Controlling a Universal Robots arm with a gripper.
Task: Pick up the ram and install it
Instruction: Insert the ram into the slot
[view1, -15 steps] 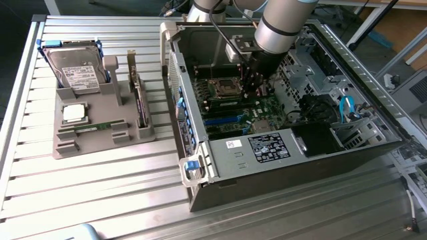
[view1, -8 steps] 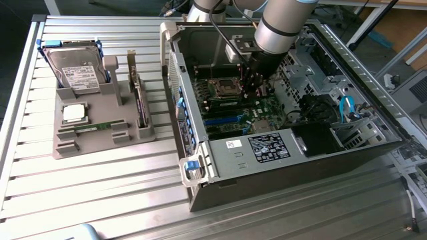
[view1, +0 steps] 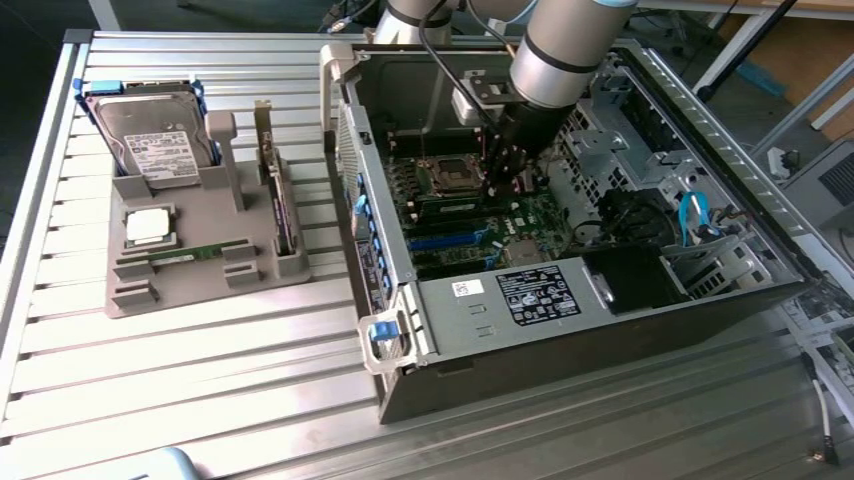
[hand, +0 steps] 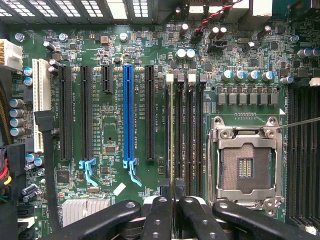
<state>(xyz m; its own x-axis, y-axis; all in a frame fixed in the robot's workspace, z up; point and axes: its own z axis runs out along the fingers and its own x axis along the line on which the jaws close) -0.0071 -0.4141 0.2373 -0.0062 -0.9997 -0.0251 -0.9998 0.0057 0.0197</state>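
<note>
Insertion is judged the step in hand. Exterior view: the gripper (view1: 505, 185) is seen inside the case (view1: 454, 322), above the motherboard (view1: 537, 226). Wrist view: the ram (hand: 171, 130) is held edge-on between nearly closed fingers (hand: 159, 216), lined up along the memory slots (hand: 189, 130); straight, even pressing is called for.

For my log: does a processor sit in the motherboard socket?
No, the socket is empty; its bare contact field shows.
</note>
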